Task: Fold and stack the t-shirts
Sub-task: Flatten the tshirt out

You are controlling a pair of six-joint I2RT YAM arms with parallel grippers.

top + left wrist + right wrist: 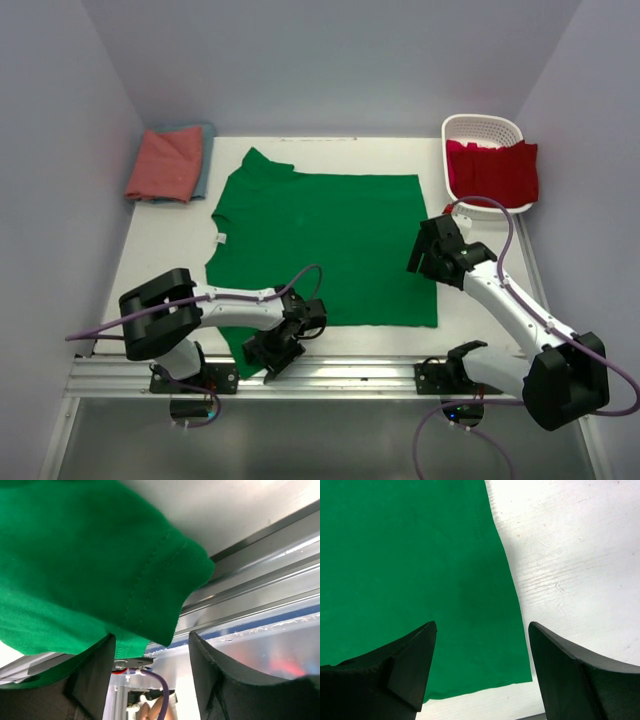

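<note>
Four shirts are showing on the table (150,255): the green shirt (330,245) is lying spread flat in the middle, likely laid out for folding; the red shirt (495,172) is hanging over the basket (485,125) far right, waiting its turn; the pink shirt (165,165) is sitting folded on the teal shirt (207,150) far left, probably the stack. The right gripper (425,255) is hovering wide open over the green hem's near-right corner, holding nothing. The left gripper (275,355) is reaching at the near sleeve (150,580), fingers apart, nothing clamped. The left wrist view is showing that sleeve drooping over the metal rail (260,580) and brushing one finger (95,675); overhead, it is showing too.
</note>
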